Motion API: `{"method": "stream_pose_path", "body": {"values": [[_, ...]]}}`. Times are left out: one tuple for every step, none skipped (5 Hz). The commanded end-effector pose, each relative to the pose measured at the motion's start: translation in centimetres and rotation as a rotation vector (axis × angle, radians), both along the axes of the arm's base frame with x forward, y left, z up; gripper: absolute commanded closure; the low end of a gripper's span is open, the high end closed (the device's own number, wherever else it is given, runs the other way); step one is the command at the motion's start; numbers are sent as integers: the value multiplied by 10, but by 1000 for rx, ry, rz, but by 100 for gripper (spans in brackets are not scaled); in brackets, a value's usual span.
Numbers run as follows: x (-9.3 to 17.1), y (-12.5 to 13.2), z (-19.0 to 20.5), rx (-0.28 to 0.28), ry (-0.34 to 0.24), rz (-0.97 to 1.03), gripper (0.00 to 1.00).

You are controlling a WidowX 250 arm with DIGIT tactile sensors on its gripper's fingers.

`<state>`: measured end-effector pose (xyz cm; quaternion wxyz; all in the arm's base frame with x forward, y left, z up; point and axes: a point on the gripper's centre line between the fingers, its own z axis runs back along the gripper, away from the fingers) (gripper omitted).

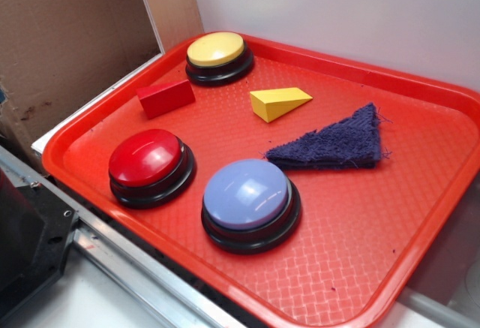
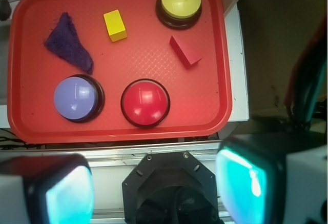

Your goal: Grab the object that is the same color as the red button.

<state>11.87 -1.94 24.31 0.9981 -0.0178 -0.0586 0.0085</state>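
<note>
A small red block [image 1: 166,97] lies on the red tray [image 1: 375,223] at its left side, between the yellow button and the red button [image 1: 147,158]. In the wrist view the red block [image 2: 185,51] lies right of centre, above the red button [image 2: 145,101]. My gripper [image 2: 156,193] is open and empty, high above and off the tray's near edge, over the robot's black base. Its two teal pads [image 2: 241,183] frame the bottom of the wrist view. The gripper does not show in the exterior view.
On the tray also sit a yellow-domed button [image 1: 217,52], a pale blue-domed button [image 1: 247,197], a yellow wedge [image 1: 277,103] and a dark blue cloth [image 1: 334,144]. A metal rail [image 1: 127,264] runs along the tray's front. A cardboard wall [image 1: 67,35] stands at left.
</note>
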Motion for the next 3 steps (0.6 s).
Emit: {"method": "stream_pose_path", "body": {"values": [[0, 0, 0, 0, 0, 0, 0], [16, 9, 1, 8, 9, 35, 0], [29, 20, 1, 12, 1, 79, 0]]}}
